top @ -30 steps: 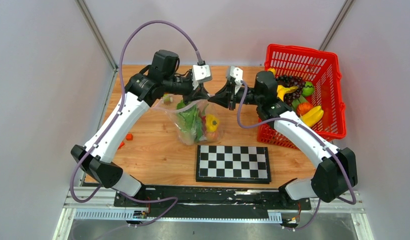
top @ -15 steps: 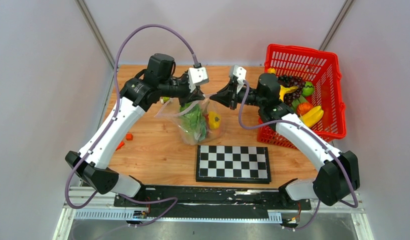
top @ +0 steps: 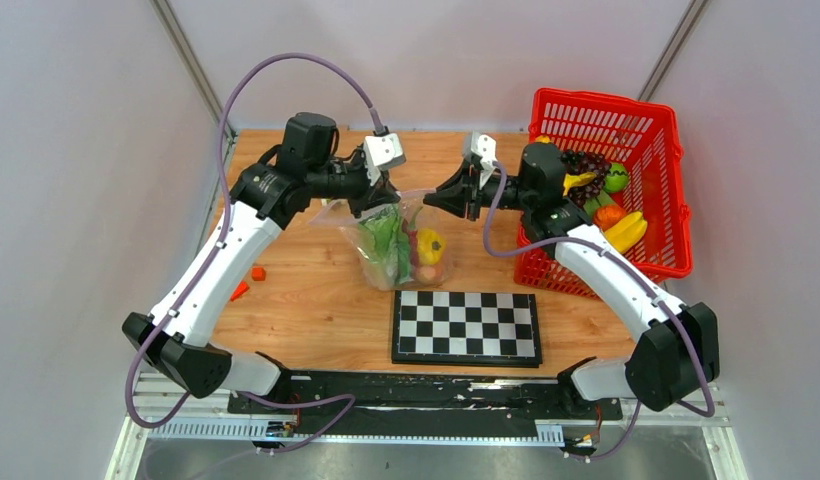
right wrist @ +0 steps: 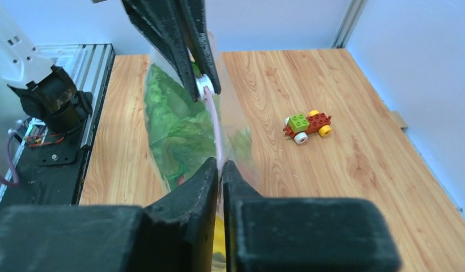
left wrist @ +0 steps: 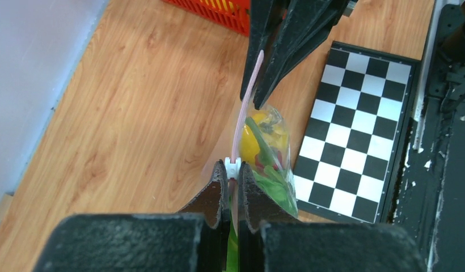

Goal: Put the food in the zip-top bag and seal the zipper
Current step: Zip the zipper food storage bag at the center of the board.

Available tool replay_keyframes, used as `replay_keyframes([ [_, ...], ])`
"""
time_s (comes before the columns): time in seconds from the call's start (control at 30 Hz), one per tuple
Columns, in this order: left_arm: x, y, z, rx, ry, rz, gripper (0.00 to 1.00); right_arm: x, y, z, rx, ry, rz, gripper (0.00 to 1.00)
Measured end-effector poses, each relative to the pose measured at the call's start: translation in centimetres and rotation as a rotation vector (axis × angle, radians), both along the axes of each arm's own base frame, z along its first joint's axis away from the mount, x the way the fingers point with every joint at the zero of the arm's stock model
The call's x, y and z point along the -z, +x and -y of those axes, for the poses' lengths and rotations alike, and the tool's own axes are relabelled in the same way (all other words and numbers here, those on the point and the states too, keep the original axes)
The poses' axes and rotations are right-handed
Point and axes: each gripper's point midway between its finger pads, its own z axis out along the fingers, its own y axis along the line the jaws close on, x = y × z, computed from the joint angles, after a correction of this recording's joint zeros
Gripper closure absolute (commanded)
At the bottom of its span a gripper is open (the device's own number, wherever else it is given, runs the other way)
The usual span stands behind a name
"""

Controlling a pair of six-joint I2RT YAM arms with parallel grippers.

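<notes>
The clear zip-top bag (top: 358,222) hangs above the table between my two grippers. Through the plastic show green lettuce (top: 383,243), a yellow piece (top: 429,245) and a peach piece (top: 426,272). My left gripper (top: 389,200) is shut on the pink zipper (left wrist: 246,96), with the white slider (left wrist: 233,165) at its fingertips (left wrist: 219,187). My right gripper (top: 429,199) is shut on the zipper's other end. In the right wrist view the zipper (right wrist: 212,116) runs from my right gripper (right wrist: 219,166) up to the left fingers (right wrist: 182,45). In the left wrist view my left gripper (left wrist: 233,170) faces the right fingers (left wrist: 287,45).
A red mesh basket (top: 648,125) with more toy fruit stands at the right. A chessboard (top: 466,325) lies below the bag. Small orange bits (top: 258,272) lie at the left. A toy-brick car (right wrist: 307,124) sits on the wood behind the bag.
My left gripper has slid left along the zipper, so more of the pink strip now shows between the two grippers. The right gripper has shifted slightly right, still holding its end.
</notes>
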Motion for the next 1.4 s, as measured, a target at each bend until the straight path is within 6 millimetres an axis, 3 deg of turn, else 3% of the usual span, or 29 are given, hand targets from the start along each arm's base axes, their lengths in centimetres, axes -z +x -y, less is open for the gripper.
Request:
replay_keyframes([
  [0.1, -0.2, -0.1, 0.1, 0.0, -0.026, -0.024, 1.0, -0.5, -0.5, 0.2, -0.042, -0.013, 0.01, 0.51],
  [0.13, -0.3, -0.2, 0.1, 0.002, -0.035, -0.028, 1.0, -0.9, -0.5, 0.2, -0.05, -0.014, 0.021, 0.47],
  [0.27, -0.7, -0.6, 0.4, 0.028, -0.064, -0.048, 1.0, -2.6, -0.5, 0.1, -0.08, -0.019, 0.075, 0.41],
  [0.43, -0.9, -1.2, 0.8, 0.059, -0.082, -0.061, 1.0, -3.0, -0.3, -0.3, -0.114, -0.047, 0.085, 0.4],
  [0.63, -1.0, -1.4, 0.9, 0.07, -0.09, -0.068, 1.0, -1.5, 0.2, -1.4, -0.158, -0.109, 0.05, 0.5],
  [0.77, -1.0, -1.4, 0.9, 0.07, -0.09, -0.068, 1.0, -0.8, 0.1, -1.9, -0.177, -0.129, 0.036, 0.69],
  [0.83, -1.0, -1.3, 0.9, 0.068, -0.089, -0.067, 1.0, -0.7, -0.2, -2.1, -0.185, -0.131, 0.027, 0.83],
  [0.97, -1.0, -1.2, 0.9, 0.064, -0.091, -0.063, 1.0, -1.1, -0.7, -2.6, -0.207, -0.111, 0.026, 0.98],
  [1.4, -0.1, -0.3, -0.1, -0.003, -0.047, -0.034, 1.0, -0.3, 0.6, -2.2, -0.051, -0.08, 0.037, 1.0],
])
